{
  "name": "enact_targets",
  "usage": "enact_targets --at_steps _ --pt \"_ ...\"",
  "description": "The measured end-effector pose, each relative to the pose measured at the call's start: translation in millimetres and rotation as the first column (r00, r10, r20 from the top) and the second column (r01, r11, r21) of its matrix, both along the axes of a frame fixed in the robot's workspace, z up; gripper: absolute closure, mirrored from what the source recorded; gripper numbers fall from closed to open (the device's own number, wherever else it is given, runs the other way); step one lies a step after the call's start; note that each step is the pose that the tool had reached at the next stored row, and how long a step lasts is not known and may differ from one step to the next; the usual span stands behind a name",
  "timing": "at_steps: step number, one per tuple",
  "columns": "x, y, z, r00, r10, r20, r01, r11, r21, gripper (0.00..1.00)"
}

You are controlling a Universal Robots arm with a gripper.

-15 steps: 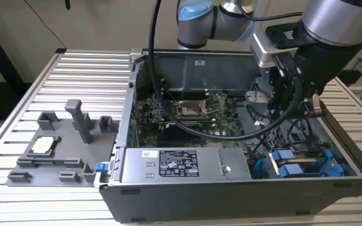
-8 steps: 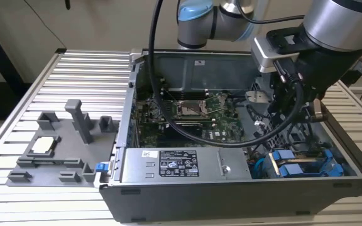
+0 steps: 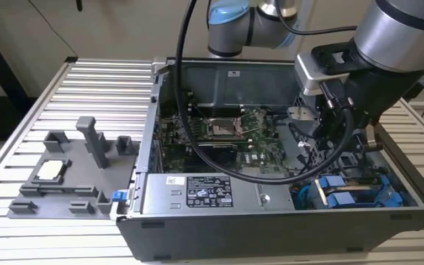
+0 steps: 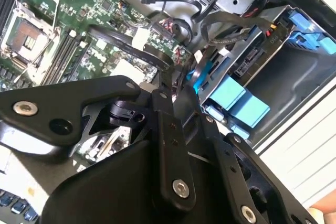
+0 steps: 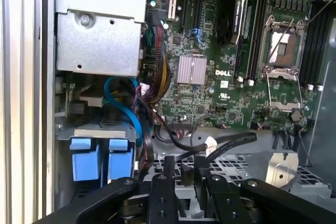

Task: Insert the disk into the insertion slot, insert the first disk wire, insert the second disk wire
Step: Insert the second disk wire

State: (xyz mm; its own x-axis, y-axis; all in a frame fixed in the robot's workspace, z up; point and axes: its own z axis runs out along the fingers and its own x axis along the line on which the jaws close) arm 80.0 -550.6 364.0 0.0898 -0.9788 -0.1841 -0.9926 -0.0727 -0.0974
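Here, inside the open computer case (image 3: pixel 197 237), the gripper (image 5: pixel 184 166) hangs close to a black cable with a white tag (image 5: pixel 210 142); I cannot tell whether it grips anything. Just beside it, the disk (image 4: pixel 233 98) sits in the insertion slot (image 5: pixel 100 132), the blue ends of its carrier facing outward.

In the exterior view, a black-and-white sticker (image 3: pixel 210 194) sits on the grey metal box (image 3: pixel 271 200) at lower centre; its print is too small to read. In the first wrist view, a white maker's mark (image 5: pixel 224 72) is printed on the green board (image 5: pixel 199 106).
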Motion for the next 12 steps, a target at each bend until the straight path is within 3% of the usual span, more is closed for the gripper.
enact_targets --at_steps 6,7,12 --pt "0.0 0.0 -1.6 1.0 0.001 0.0 -0.001 1.0 0.0001 0.73" --pt "0.0 0.0 -1.6 1.0 0.001 0.0 -0.001 1.0 -0.0001 0.8" --pt "0.1 0.0 -2.5 1.0 0.002 0.0008 -0.002 1.0 0.0035 0.85"
